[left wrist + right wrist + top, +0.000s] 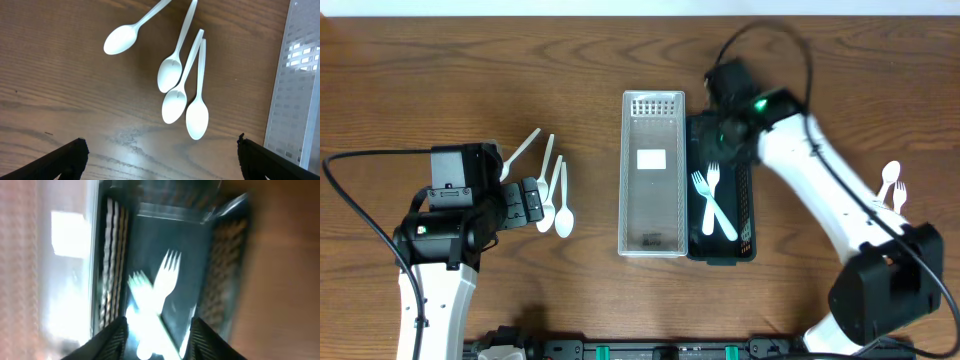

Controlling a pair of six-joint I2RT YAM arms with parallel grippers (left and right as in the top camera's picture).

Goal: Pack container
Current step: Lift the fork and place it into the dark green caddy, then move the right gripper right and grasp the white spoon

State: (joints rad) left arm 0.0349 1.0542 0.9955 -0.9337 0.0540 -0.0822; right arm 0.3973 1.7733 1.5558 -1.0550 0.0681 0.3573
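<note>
A clear perforated container (653, 175) stands at the table's middle, with a black container (745, 200) against its right side. Two white forks (713, 200) lie crossed in the black one. Several white spoons (552, 190) lie left of the clear container. My left gripper (533, 200) is open and empty just short of the spoons (185, 95), its fingers wide apart (160, 160). My right gripper (725, 135) is open and empty over the far end of the black container; its blurred view shows the forks (160, 280) below between its fingers (157, 340).
A white spoon and a white fork (892, 185) lie at the far right of the table. The clear container's wall (295, 85) shows at the right edge of the left wrist view, and again on the left of the right wrist view (60, 255).
</note>
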